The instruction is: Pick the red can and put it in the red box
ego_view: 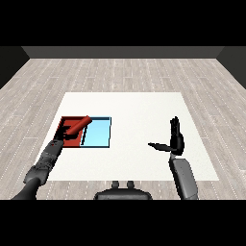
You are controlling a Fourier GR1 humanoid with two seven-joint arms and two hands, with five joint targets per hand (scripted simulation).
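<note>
Red can [78, 126] (tilted), left hand [67, 135] partly hidden

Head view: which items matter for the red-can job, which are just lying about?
Job:
- red can, tilted, in the left hand, over the red tray
- red tray, the target
- left hand, curled round the can

Not part of it:
- blue tray, beside the red one
- right hand, fingers straight, holding nothing
- table

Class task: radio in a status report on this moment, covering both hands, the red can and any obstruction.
Left robot hand curled round red can, over red tray. Right robot hand open, holding nothing. Nothing blocking the tray.
</note>
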